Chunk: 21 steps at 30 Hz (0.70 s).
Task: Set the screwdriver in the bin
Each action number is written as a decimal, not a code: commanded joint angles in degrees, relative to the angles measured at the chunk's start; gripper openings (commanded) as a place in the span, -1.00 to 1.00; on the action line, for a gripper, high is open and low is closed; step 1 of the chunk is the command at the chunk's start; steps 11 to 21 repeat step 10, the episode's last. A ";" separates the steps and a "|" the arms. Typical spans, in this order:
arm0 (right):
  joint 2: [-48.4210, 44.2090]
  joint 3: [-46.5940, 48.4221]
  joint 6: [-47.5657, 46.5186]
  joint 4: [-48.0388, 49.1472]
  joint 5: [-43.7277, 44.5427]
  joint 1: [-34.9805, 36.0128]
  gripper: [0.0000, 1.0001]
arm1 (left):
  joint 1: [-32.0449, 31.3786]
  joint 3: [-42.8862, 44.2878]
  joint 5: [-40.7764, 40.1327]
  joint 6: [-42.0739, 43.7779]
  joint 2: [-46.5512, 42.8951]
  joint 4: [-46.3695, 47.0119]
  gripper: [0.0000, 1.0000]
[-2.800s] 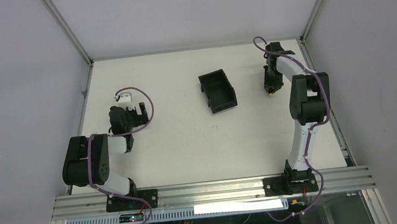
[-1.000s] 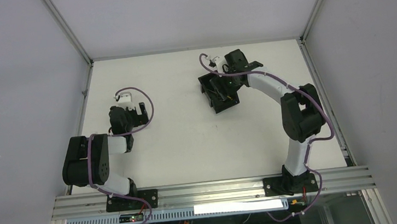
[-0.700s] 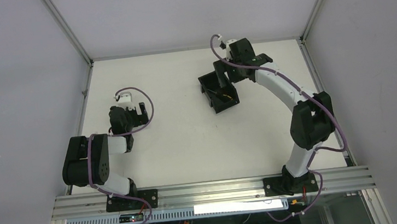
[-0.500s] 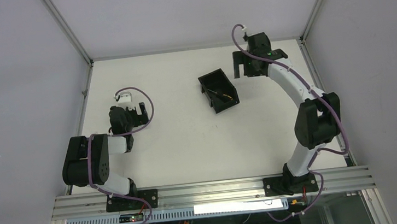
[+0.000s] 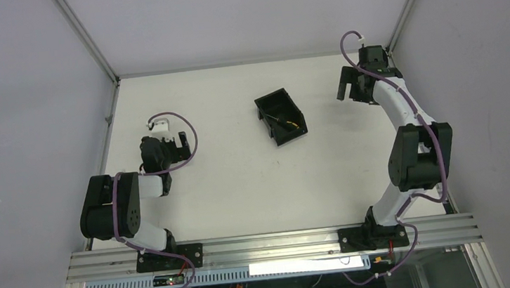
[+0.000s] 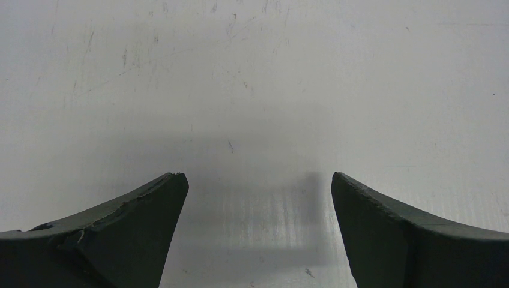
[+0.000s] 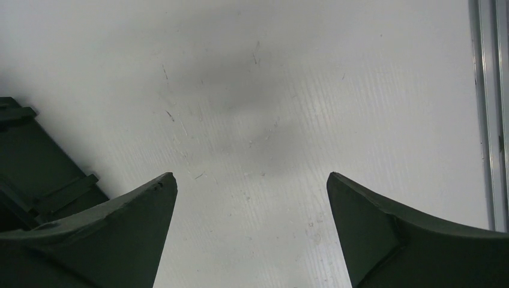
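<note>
1. I see the screwdriver [image 5: 286, 120] lying inside the bin [image 5: 267, 103], yellow handle toward 4 o'clock.
2. My right end effector [image 5: 348, 95] hangs spread and empty at the bin's 3 o'clock, well apart from it.
3. My left end effector [image 6: 255, 177] is spread too, above the table [image 6: 252, 72].

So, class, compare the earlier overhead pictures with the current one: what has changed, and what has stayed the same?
The right gripper carried the screwdriver leftward from the right side of the table to the bin, released it there, then swung back to the far right, open and empty. The screwdriver now lies inside the bin. The bin itself and the left gripper, open over bare table, have not moved.
</note>
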 commanded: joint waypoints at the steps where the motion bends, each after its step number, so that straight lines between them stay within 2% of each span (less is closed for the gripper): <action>1: -4.70 -0.63 0.88 2.89 2.62 0.45 0.99 | -0.08 -0.05 0.06 -0.10 -1.29 1.56 0.98; 21: -6.62 -2.39 1.96 3.66 2.77 0.44 0.99 | -0.03 -0.05 0.07 -0.10 -1.36 1.51 0.98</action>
